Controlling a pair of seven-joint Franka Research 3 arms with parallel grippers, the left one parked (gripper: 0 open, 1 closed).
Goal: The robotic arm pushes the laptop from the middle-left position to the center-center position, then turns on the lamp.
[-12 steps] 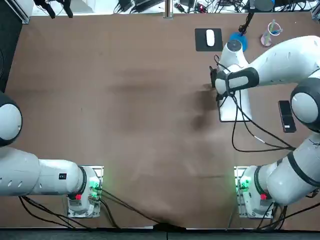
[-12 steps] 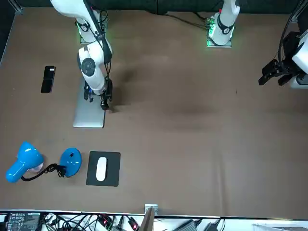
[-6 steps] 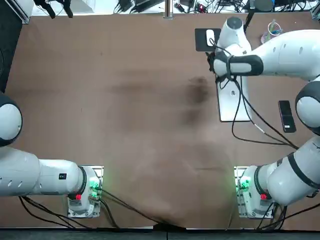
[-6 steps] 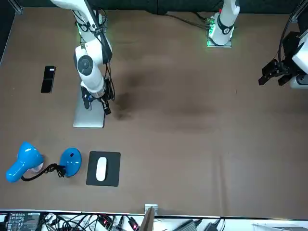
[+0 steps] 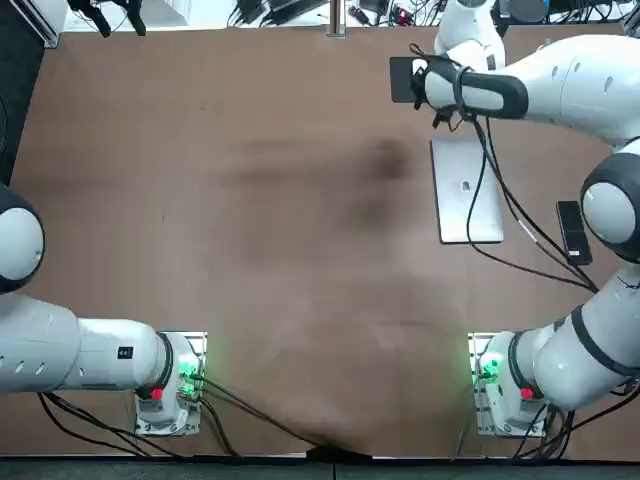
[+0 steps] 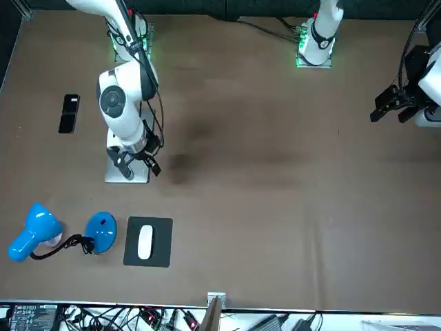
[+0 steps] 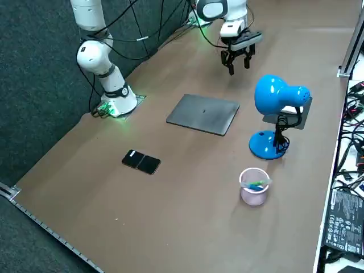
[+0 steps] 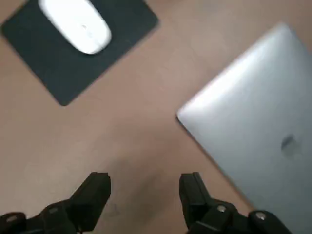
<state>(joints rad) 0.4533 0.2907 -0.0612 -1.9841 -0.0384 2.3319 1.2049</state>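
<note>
Silver laptop (image 5: 468,192) lies closed on our right side, well short of centre. Our right gripper (image 8: 144,183) hovers off its far corner, fingers spread and empty. Pushing at that corner could spin the laptop, or we could nudge the mouse pad (image 8: 73,73).

— Was there any writing to read?

— None. The closed silver laptop (image 5: 455,215) carried a faint mark in the middle of its lid, too dim to tell as a brand. The black power brick (image 7: 341,219) beyond the tabletop's edge bore a label with pale printed lines, too small to make out.

— And near the right claw?

— The right claw (image 8: 144,183) hung with its fingers apart over the brown tabletop (image 5: 250,200), between the laptop's corner and the black mouse pad (image 8: 63,73). Nothing lettered showed there.
</note>
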